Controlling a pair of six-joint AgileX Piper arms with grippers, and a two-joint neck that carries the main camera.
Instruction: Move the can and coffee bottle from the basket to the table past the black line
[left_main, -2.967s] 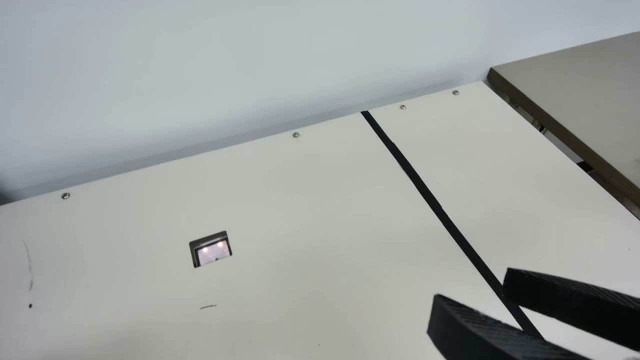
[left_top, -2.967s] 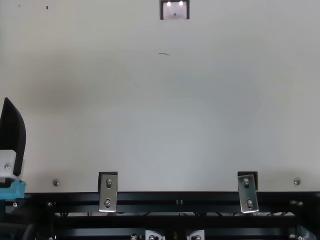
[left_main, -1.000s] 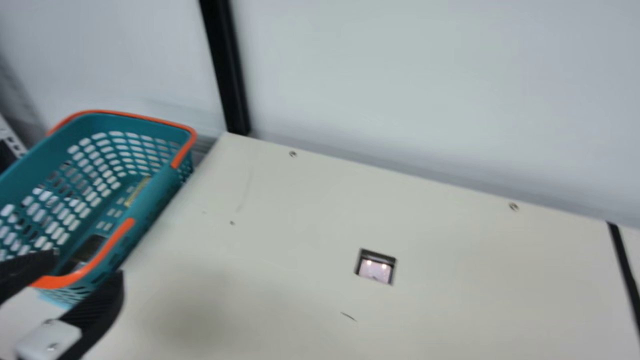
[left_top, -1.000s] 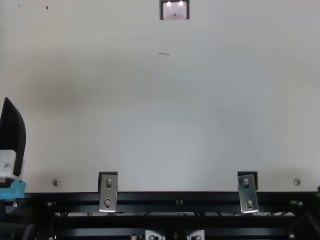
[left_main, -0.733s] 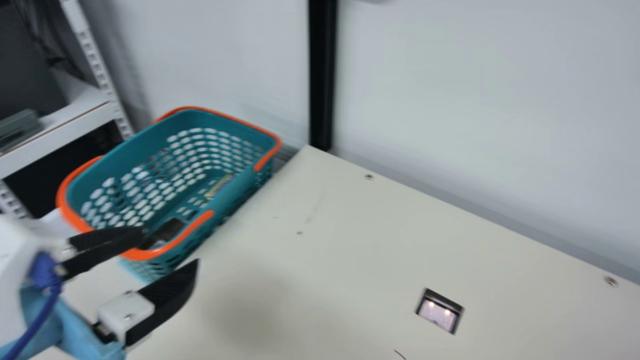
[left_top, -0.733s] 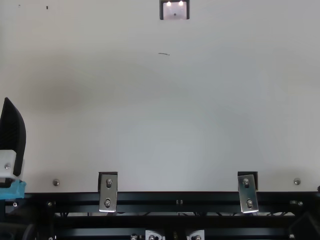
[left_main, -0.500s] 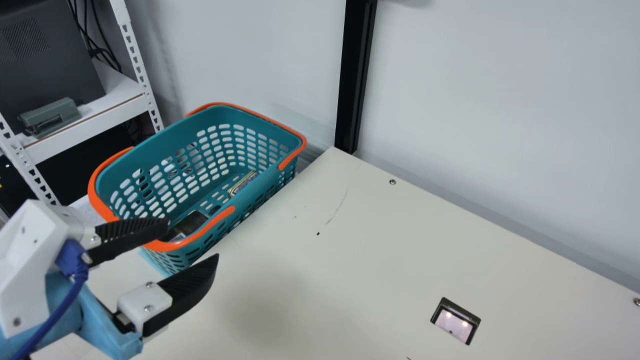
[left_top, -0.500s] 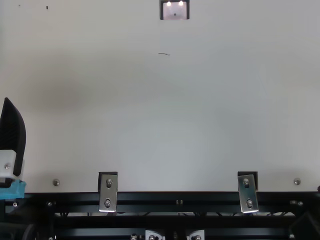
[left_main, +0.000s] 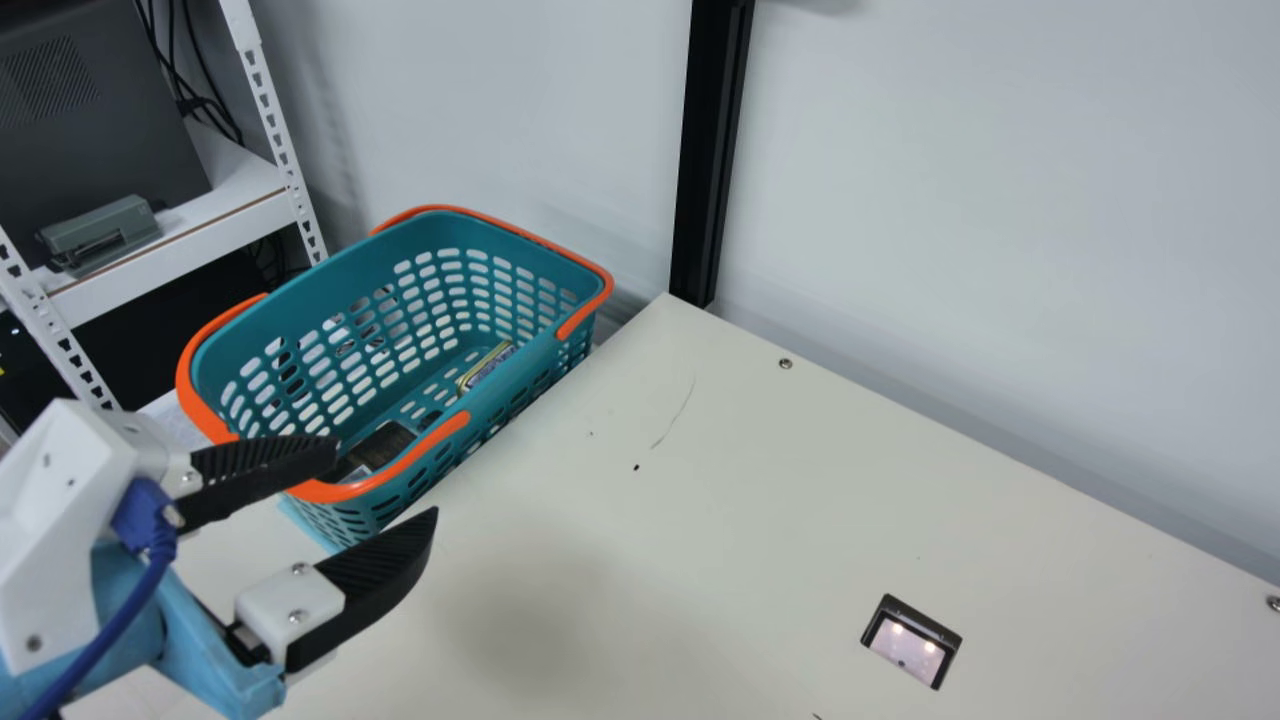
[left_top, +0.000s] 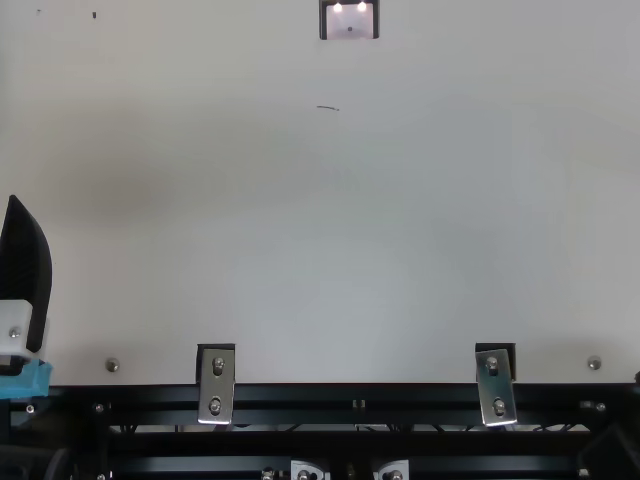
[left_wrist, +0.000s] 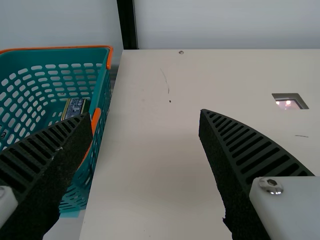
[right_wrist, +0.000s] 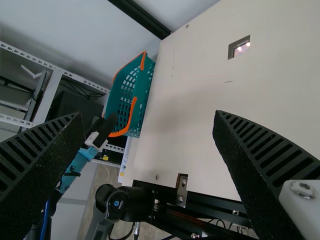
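Right wrist view gives me my right gripper (right_wrist: 148, 114), fingers spread wide. Over in the main view, my left gripper (left_main: 388, 480) is spread too, near the basket (left_main: 300, 310), which sits beside the table (left_main: 650, 560). Inside, at the near end, I see the dark coffee bottle (left_main: 385, 446), partly hidden; farther along lies the can (left_main: 488, 368), by the table-side wall. Behind stand a white shelf (left_main: 180, 250) and a black post (left_main: 708, 150).
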